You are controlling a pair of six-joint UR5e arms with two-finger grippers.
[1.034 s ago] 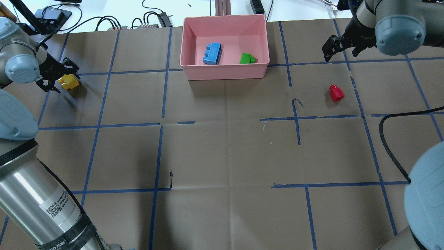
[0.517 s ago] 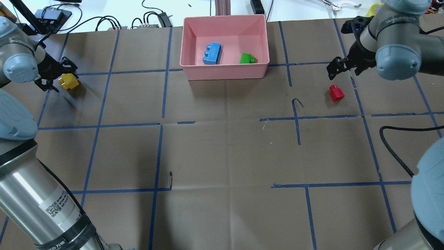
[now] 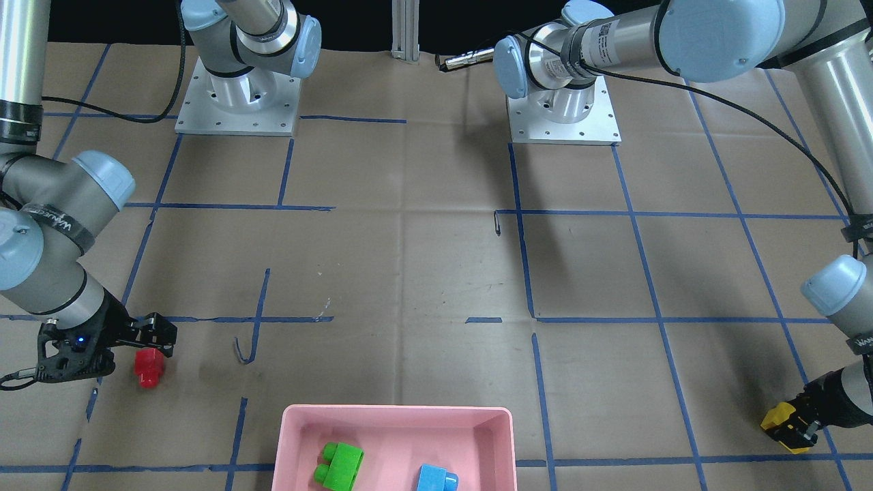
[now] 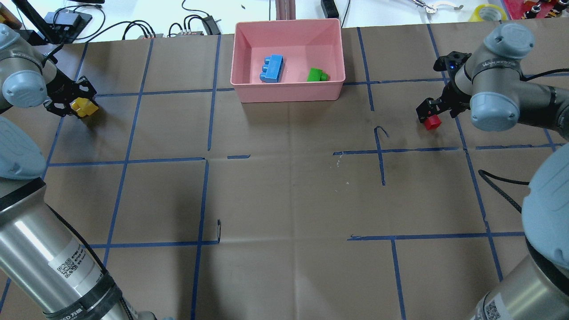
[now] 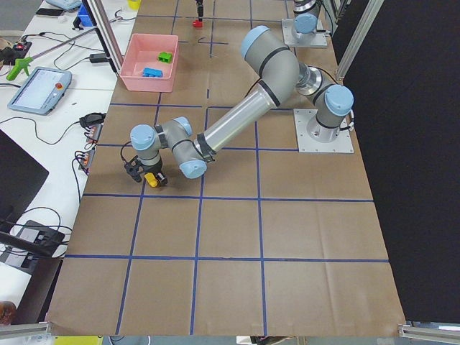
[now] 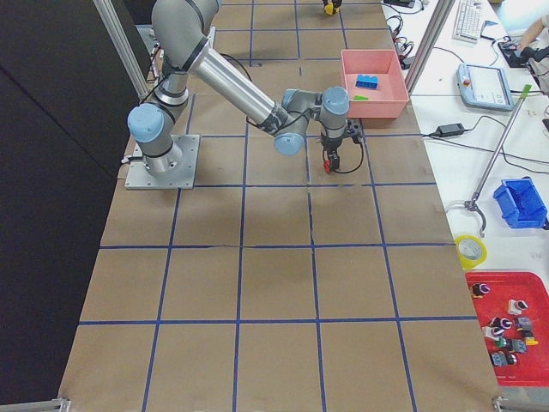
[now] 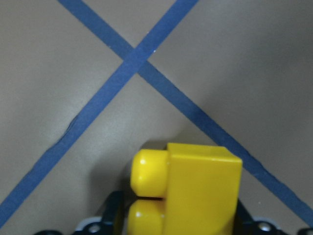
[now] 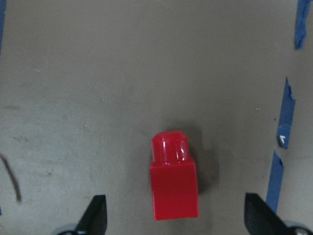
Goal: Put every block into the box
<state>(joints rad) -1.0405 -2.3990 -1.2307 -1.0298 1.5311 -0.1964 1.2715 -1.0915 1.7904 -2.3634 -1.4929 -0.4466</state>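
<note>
The pink box [image 4: 288, 92] stands at the table's far middle and holds the light blue block [image 4: 272, 68] and the green block [image 4: 317, 74]. My left gripper [image 4: 76, 106] is at the far left, closing on the yellow block [image 4: 83, 106], which fills the bottom of the left wrist view [image 7: 195, 191]. My right gripper [image 4: 429, 112] is open, low over the red block [image 4: 432, 123]. In the right wrist view its fingers [image 8: 96, 216] stand wide on either side of the red block [image 8: 173, 183], not touching it. The front-facing view shows the red block [image 3: 148, 367] and the yellow block [image 3: 784, 417].
Cables and power adapters [image 4: 195, 24] lie on the white bench past the table's far edge, with a yellow tape roll [image 4: 489, 12] at the far right. A black cable [image 4: 498, 180] hangs over the table's right side. Blue tape lines grid the brown paper.
My right gripper has come down and nearer, from beyond the red block to right over it. My left gripper has begun to close on the yellow block.
</note>
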